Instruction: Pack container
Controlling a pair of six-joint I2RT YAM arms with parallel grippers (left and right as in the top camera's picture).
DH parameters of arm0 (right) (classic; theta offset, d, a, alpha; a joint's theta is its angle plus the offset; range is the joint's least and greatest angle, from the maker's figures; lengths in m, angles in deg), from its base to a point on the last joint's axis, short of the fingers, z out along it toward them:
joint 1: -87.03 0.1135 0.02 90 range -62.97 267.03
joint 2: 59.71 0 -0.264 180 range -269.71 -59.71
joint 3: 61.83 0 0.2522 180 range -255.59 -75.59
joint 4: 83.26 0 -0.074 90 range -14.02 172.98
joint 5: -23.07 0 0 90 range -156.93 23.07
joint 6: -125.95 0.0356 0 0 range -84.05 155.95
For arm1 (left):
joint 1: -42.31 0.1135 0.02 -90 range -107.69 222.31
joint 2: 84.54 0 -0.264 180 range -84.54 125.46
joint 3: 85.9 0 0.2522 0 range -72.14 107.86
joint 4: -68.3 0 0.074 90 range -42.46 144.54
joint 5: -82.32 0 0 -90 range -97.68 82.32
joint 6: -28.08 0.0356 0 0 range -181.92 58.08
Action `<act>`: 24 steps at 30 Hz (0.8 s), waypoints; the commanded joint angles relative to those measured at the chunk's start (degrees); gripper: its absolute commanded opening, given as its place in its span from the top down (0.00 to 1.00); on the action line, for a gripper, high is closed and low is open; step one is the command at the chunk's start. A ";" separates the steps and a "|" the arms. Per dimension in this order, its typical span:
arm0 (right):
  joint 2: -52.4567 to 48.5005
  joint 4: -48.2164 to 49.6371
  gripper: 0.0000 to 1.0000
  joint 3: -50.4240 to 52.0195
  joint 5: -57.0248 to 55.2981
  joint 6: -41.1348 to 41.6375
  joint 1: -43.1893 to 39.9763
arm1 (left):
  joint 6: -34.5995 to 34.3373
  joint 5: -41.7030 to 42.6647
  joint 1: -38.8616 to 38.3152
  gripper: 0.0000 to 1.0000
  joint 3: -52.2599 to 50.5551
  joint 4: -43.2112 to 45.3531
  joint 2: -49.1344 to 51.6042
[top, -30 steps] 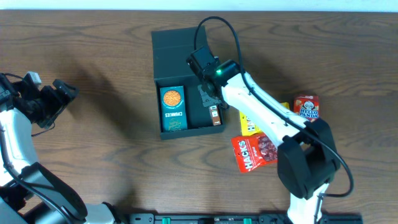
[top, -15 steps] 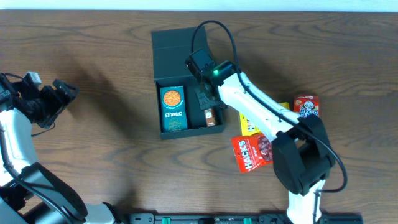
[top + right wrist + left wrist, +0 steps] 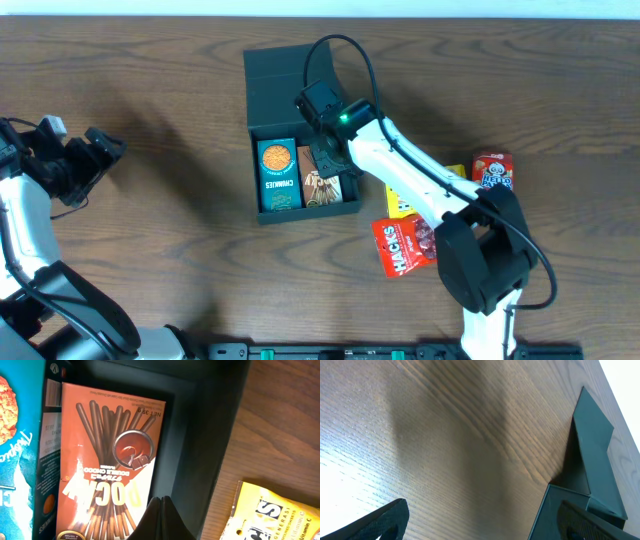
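Overhead view: the Pocky box (image 3: 322, 188), on edge under the right pincer (image 3: 326, 158) half a second earlier, now lies flat and face-up in the container (image 3: 275, 90), directly below the pincer's tips and beside the teal biscuit box (image 3: 279, 173). The right arm reaches from the table's near edge across the container's side wall, its pincer pointing down, jaws fully closed and holding nothing; the left pincer (image 3: 98, 160) hangs well apart with jaws spread wide and nothing between them. A narrow strip of bare container floor separates the Pocky box from the wall on the right pincer's outer side, and the yellow packet (image 3: 270, 510) lies just outside that wall.
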 commanded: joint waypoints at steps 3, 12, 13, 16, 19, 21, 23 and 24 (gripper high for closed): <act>1.95 -0.83 0.99 -1.01 -2.69 -0.66 -2.43 | 2.14 -0.44 -0.96 0.05 1.16 -1.36 -0.92; 7.34 -2.54 0.99 -1.31 -2.49 -1.95 -13.70 | 4.68 -4.07 -13.55 0.05 1.16 -2.16 -0.92; 7.30 -3.32 0.99 -1.27 -0.63 -1.95 -15.13 | 4.66 -5.62 -16.13 0.05 1.16 -2.14 -0.92; 7.21 -4.42 0.98 -0.24 3.87 -1.95 -17.20 | 4.57 -8.39 -20.33 0.05 1.16 -2.14 -0.92; 7.19 -4.92 0.98 1.51 6.51 -2.60 -17.09 | 3.98 -8.31 -22.45 0.05 1.16 -2.14 -0.92; 7.19 -4.70 0.99 4.11 9.20 -3.89 -15.52 | 3.98 -6.64 -22.88 0.05 1.16 -2.19 -0.92; 7.19 -4.63 0.99 6.69 10.34 -3.87 -14.05 | 3.96 -5.70 -22.88 0.05 1.16 -2.23 -0.92; 7.19 -4.57 0.98 8.02 10.75 -3.87 -13.38 | 3.98 -5.75 -22.86 0.05 1.16 -2.38 -0.92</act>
